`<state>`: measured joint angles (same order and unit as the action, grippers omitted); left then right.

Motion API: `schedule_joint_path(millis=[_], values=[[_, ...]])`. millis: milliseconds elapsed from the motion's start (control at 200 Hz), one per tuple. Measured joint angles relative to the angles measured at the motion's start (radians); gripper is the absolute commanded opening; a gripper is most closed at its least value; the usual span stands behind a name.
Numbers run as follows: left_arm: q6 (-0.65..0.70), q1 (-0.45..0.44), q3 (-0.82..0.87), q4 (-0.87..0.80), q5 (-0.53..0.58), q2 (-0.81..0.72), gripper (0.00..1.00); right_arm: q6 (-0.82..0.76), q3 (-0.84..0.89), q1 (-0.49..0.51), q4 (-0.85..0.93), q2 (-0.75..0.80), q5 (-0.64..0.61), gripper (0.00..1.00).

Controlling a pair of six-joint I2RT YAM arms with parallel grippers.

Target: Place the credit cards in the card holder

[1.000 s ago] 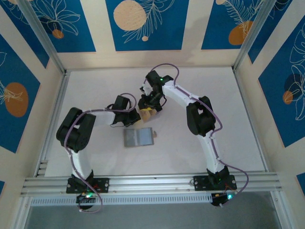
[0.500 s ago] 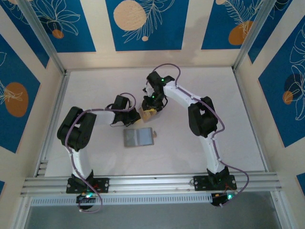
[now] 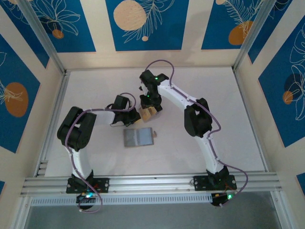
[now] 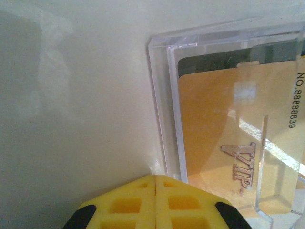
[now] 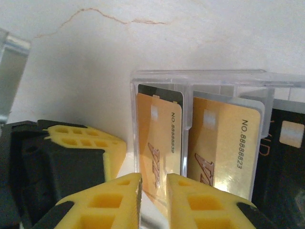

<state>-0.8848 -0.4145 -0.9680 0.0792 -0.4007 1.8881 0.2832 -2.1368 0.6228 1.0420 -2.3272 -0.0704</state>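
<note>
Writing: the credit cards are glossy tan plastic. One reads "NO.88888839" beside a raised silver "VIP"; its neighbour reads "NO.88888823".
Black card: matt, with a pale square chip. Its lettering is too dark to read.
Clear case: hard transparent plastic, box-shaped, with a thin divider. The tan cards stand in it side by side, and the black card is at its right end.
Card holder: a flat grey rectangle lying on the desk just in front of the case, apart from the cards.
Left claw: yellow latticed fingers pressed together, gripping nothing, at the case's corner.
Right claw: a narrow slit, with the lower end of the "839" card reaching into it. Contact cannot be told.
Desk surface: smooth off-white, with a fine brown hairline crack.
</note>
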Motion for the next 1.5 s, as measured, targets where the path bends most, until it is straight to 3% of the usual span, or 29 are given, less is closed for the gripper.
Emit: schedule_joint_path(millis=[1501], values=[[0.000,0.005,-0.024,-0.004,-0.042,0.026,0.06,-0.004,-0.068,0.032,0.048,-0.056,-0.077,0.31]])
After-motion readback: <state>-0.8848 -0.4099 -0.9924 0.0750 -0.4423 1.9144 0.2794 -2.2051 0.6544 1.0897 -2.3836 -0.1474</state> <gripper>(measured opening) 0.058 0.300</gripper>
